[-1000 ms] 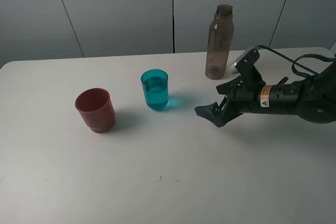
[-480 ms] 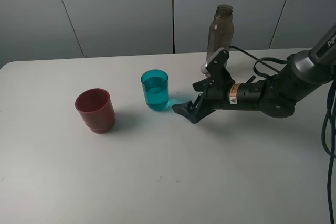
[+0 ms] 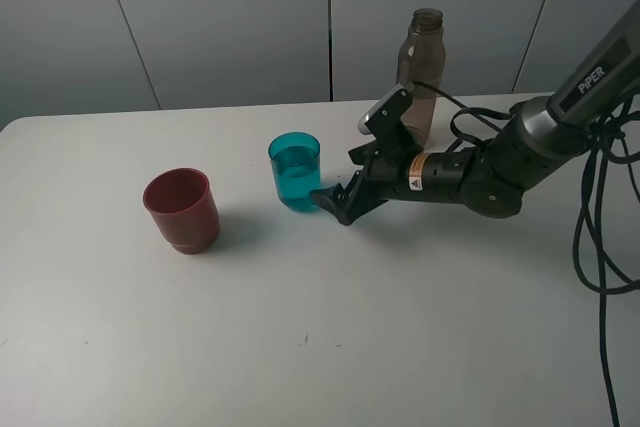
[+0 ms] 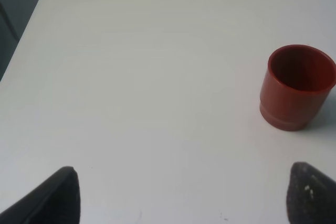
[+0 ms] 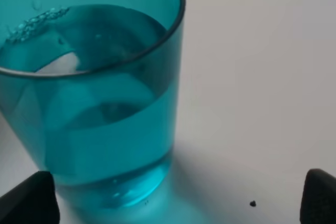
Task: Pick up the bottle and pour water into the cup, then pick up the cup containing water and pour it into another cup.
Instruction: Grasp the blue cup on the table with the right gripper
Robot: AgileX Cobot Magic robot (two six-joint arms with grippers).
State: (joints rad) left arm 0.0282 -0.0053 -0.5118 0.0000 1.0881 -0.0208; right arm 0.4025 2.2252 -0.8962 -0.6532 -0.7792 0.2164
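The teal cup (image 3: 295, 172) stands upright on the table and holds water; it fills the right wrist view (image 5: 94, 98). My right gripper (image 3: 338, 181) is open and low over the table just right of this cup, and its dark fingertips (image 5: 29, 200) sit at the frame's corners, wider apart than the cup. Another cup (image 3: 181, 209), dull red and empty, stands to the left, also seen from the left wrist (image 4: 299, 87). The smoky-grey bottle (image 3: 418, 77) stands uncapped at the back, behind the right arm. My left gripper (image 4: 186, 198) is open over bare table.
The white table (image 3: 400, 327) ends at a grey panelled wall behind. Black cables (image 3: 600, 247) hang along the right side. A small dark speck (image 5: 252, 203) lies on the table near the teal cup.
My right arm has swept left from beside the bottle to the teal cup, its gripper staying open. The cups and the bottle have not moved.
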